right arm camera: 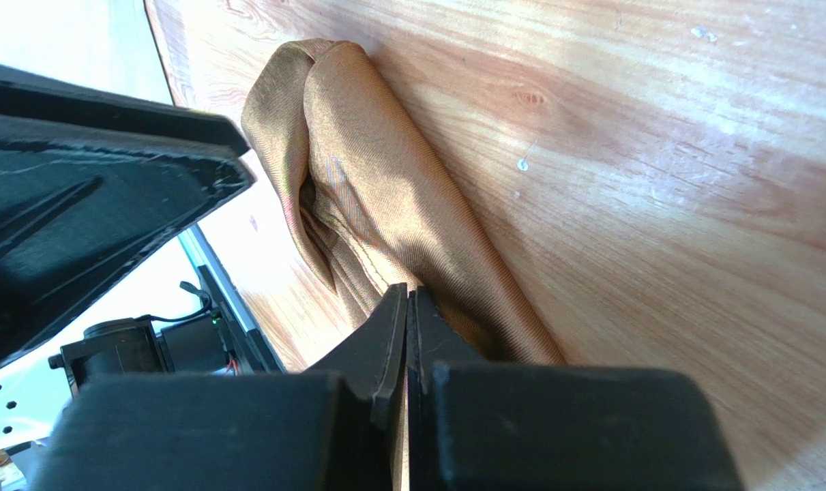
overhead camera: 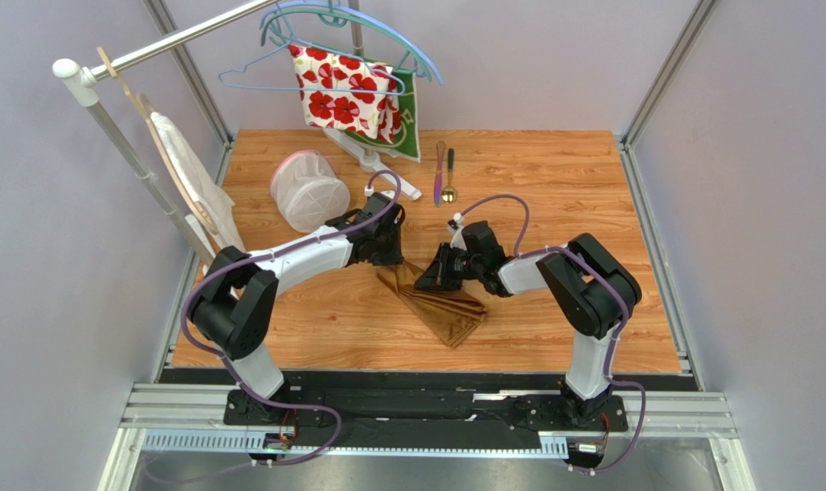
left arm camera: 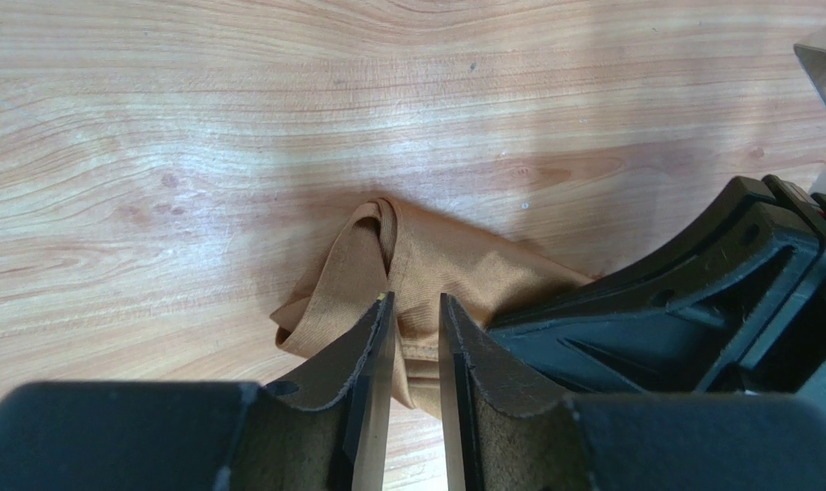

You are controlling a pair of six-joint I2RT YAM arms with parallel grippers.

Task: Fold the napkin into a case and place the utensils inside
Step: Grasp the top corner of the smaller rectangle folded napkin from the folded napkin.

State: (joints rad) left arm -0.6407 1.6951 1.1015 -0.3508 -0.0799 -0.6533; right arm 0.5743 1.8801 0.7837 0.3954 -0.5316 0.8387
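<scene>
The golden-brown napkin [overhead camera: 450, 307] lies folded into a fan-like wedge between the two arms. Its bunched far corner [left arm camera: 407, 256] shows in the left wrist view. My left gripper [left arm camera: 415, 299] hovers over that corner, its jaws a narrow gap apart with cloth below them and none pinched. My right gripper [right arm camera: 407, 292] is shut, its tips resting on the napkin's rolled fold [right arm camera: 386, 205]; no cloth shows between its jaws. One of its fingers [left arm camera: 693, 297] lies on the cloth beside my left one. The utensils, a purple knife [overhead camera: 438, 172] and a spoon [overhead camera: 449, 176], lie at the far middle.
A white mesh tub [overhead camera: 309, 189] stands beyond my left arm [overhead camera: 314, 251]. Behind it a rack carries hangers with a red-flowered cloth [overhead camera: 345, 92] and a green cloth [overhead camera: 415, 128]. A white cloth [overhead camera: 186, 169] hangs at the left wall.
</scene>
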